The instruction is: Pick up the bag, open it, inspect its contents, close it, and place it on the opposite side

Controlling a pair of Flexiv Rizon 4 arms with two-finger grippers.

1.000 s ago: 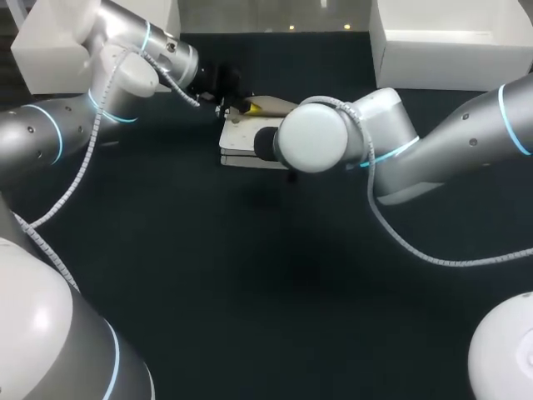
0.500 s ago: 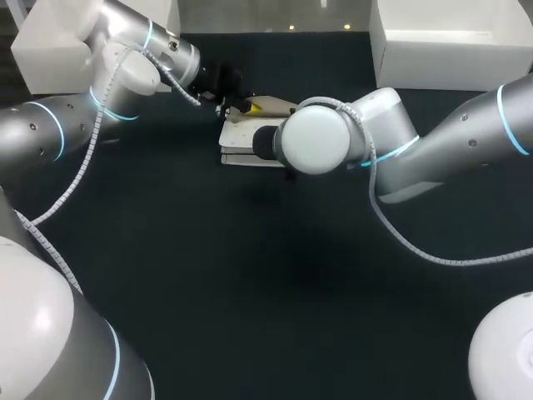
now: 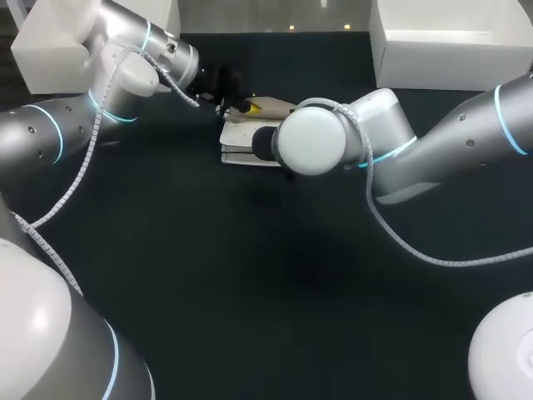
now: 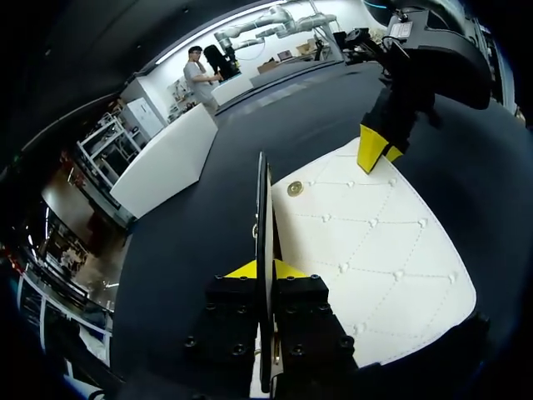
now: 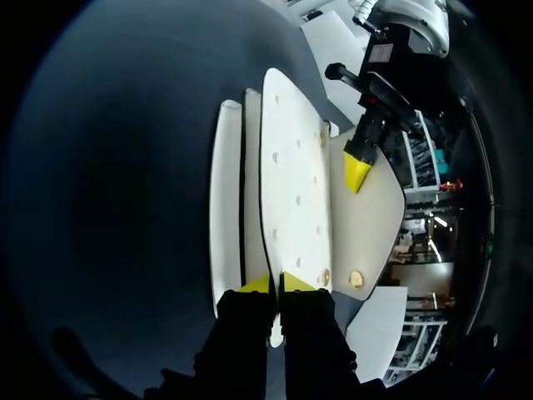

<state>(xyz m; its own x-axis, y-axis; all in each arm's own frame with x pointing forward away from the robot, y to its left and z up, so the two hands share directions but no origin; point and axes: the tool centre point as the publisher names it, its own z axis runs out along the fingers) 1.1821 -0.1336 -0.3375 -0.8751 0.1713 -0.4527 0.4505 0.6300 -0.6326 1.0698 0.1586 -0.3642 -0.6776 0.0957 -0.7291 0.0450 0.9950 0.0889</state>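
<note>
The dark table (image 3: 250, 275) carries the white quilted bag (image 3: 239, 143) at its far middle, between the two arms. The left hand (image 4: 265, 268) is closed on a thin edge of the bag, seen end-on between its tips. The right hand (image 5: 276, 283) pinches another panel edge from the opposite end. The flap (image 4: 366, 242) lies spread out, its snap (image 4: 295, 188) showing. This looks like the opening step. Next, the mouth probably has to be parted wide enough to inspect the contents, without either grip slipping.

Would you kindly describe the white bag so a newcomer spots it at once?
On the dark table, look at the far middle. There the left gripper and right gripper pinch a white quilted bag with a gold snap, the only stitched thing.
</note>
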